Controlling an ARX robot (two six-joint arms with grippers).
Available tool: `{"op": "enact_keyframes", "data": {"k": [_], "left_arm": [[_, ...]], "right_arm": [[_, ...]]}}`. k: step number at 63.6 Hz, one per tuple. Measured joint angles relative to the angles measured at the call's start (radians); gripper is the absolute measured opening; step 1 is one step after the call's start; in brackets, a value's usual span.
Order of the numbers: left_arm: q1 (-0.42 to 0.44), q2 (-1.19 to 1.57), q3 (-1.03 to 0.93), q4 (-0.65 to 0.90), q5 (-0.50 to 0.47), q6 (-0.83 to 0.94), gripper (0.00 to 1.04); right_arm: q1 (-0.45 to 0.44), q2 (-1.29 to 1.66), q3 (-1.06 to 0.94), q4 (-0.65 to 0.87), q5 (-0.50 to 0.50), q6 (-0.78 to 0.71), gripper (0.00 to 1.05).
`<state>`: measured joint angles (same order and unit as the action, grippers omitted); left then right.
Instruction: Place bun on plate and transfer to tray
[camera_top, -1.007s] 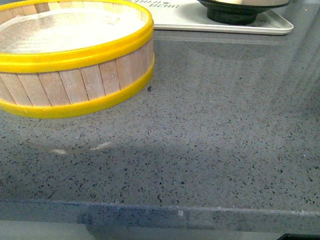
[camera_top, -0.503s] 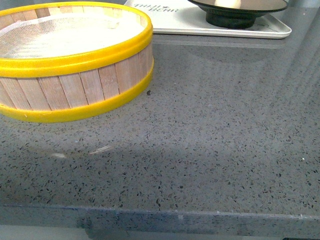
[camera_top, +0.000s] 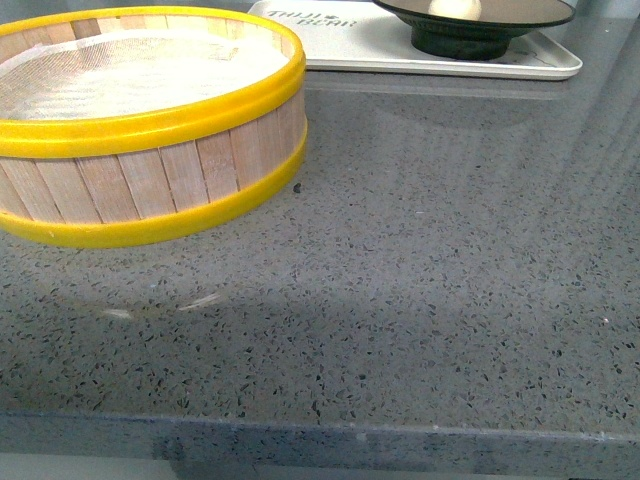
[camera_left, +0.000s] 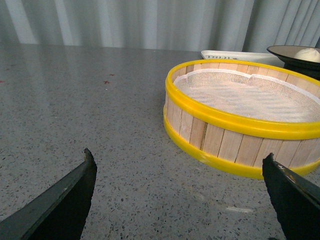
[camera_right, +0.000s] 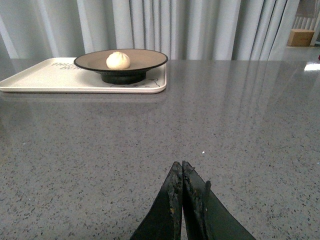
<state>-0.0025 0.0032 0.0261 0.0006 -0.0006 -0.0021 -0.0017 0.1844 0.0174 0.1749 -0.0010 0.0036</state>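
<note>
The white bun (camera_right: 118, 60) lies on the tan plate (camera_right: 145, 59) with a black rim, and the plate stands on the white tray (camera_right: 45, 80) at the far side of the counter. In the front view the bun (camera_top: 455, 8), plate (camera_top: 500, 20) and tray (camera_top: 370, 45) show at the top edge. The bun (camera_left: 307, 53) and plate (camera_left: 280, 50) also show in the left wrist view. My right gripper (camera_right: 181, 167) is shut and empty, low over the counter, well short of the tray. My left gripper (camera_left: 177, 167) is open and empty, close to the counter near the steamer basket.
A yellow-rimmed wooden steamer basket (camera_top: 150, 160) lined with white cloth stands at the left; it also shows in the left wrist view (camera_left: 240, 115). The grey speckled counter (camera_top: 420, 280) has its front edge near the bottom. Grey curtains hang behind.
The front view has shifted slightly, so more of the plate and the bun on it shows at the top edge. The basket and tray have not moved on the counter.
</note>
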Motion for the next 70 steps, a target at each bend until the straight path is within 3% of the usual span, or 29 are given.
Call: {"op": "enact_keyframes", "data": {"k": [10,40,70], "left_arm": [[0.0,0.0,0.0,0.0,0.0,0.0,0.98],[0.0,0.0,0.0,0.0,0.0,0.0,0.98],[0.0,0.0,0.0,0.0,0.0,0.0,0.98]], "right_arm": [[0.0,-0.143,-0.012,-0.166,0.0,-0.001,0.02],[0.0,-0.181,-0.012,-0.174,0.0,-0.001,0.02],[0.0,-0.181,-0.011,-0.174,0.0,-0.002,0.75]]}}
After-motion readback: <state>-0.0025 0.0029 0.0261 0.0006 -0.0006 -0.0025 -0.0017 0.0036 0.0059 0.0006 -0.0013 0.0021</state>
